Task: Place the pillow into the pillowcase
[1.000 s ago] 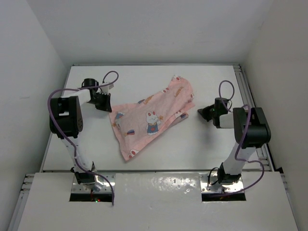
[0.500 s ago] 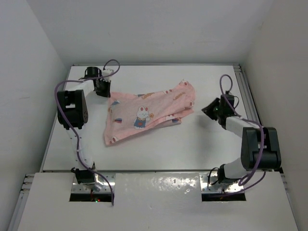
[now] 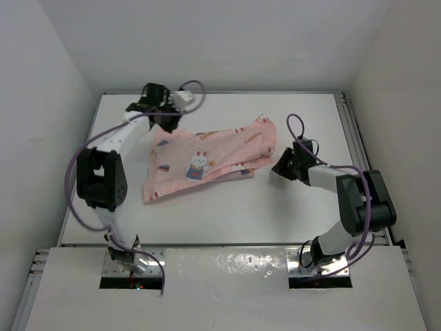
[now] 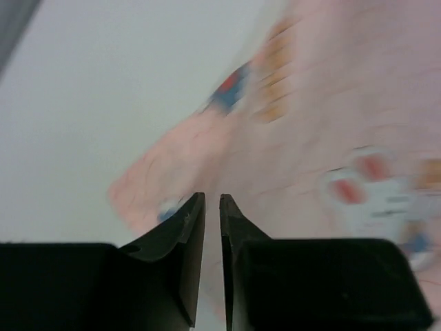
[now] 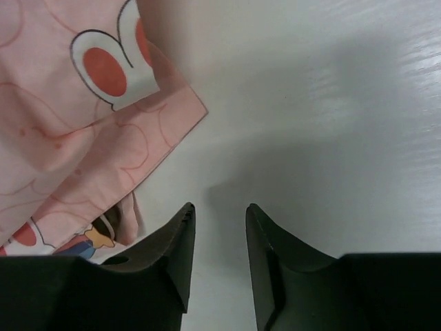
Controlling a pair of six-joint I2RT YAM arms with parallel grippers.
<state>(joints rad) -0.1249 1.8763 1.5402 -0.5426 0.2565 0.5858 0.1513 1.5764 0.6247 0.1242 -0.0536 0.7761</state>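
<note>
While above pillowcase [image 3: 207, 158], left gripper [image 4: 212, 198] nearly closed; right gripper [image 5: 219, 210] slightly open beside it.

The right gripper [image 5: 219, 208], with two black wedge-shaped fingers [image 5: 169, 248] rising from the bottom edge, has its jaws apart with nothing between them, only the glossy white table surface [image 5: 331, 103] showing in the gap. To the upper left lies the thin pink fabric pillowcase [image 5: 55, 117], rumpled in overlapping layers and printed with a white rabbit ear with a red centre and a small blue and orange figure low down. One pointed corner of it lies flat on the table just above the left fingertip.
</note>
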